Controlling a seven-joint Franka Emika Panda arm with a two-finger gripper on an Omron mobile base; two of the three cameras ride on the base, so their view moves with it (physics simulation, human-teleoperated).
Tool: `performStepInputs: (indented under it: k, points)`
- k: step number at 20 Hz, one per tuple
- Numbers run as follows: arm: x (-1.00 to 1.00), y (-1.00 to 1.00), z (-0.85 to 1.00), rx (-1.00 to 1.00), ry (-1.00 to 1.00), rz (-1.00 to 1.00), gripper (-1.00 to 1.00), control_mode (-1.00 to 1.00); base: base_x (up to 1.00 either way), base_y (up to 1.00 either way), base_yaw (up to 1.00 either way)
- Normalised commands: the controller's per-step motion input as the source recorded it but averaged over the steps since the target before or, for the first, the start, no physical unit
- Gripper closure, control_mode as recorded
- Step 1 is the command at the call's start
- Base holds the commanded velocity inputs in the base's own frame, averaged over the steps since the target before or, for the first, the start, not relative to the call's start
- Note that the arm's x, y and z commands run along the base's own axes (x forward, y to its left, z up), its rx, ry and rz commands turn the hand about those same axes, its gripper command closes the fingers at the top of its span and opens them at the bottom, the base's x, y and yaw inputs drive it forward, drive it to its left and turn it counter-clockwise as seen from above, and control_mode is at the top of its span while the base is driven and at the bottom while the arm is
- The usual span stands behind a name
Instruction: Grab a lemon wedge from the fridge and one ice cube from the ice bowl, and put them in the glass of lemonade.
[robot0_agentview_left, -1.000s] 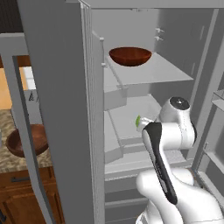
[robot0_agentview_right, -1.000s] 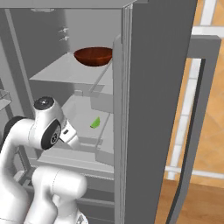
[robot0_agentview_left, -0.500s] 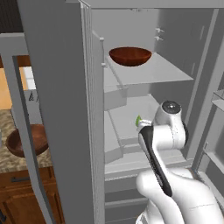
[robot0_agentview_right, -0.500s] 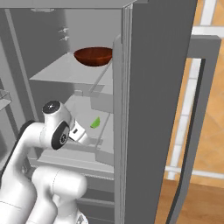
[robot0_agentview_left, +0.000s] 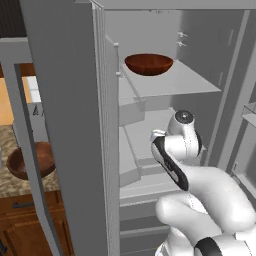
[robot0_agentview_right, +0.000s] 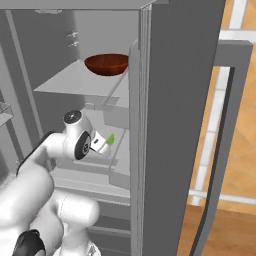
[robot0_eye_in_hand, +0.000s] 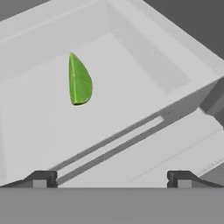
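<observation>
One green lemon wedge (robot0_eye_in_hand: 79, 80) lies alone on the fridge (robot0_agentview_right: 170, 100) shelf's pale tray (robot0_eye_in_hand: 144, 65), ahead of the gripper (robot0_eye_in_hand: 109, 179) and off to one side, its long axis pointing away. The jaws stand wide, holding nothing.

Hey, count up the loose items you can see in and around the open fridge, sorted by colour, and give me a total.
Reddish-brown bowls: 2, one on the upper fridge shelf and one on the counter outside to the left.
Green wedges: 1, lying in the white fridge bin.
Total: 3.
</observation>
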Motion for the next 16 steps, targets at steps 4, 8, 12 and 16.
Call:
performStepInputs:
  k: [4, 8, 12, 16]
  points:
    - [0.75, -0.01, -0.19, 0.00, 0.01, 0.00, -1.00, -1.00, 0.00, 0.00, 0.00]
    - [0.70, -0.06, -0.29, 0.00, 0.01, 0.00, -1.00, -1.00, 0.00, 0.00, 0.00]
    - [0.63, -0.03, -0.38, -0.01, 0.00, 0.00, -1.00, -1.00, 0.00, 0.00, 0.00]
    - [0.60, -0.02, -0.40, -0.02, 0.02, 0.00, -1.00, -1.00, 0.00, 0.00, 0.00]
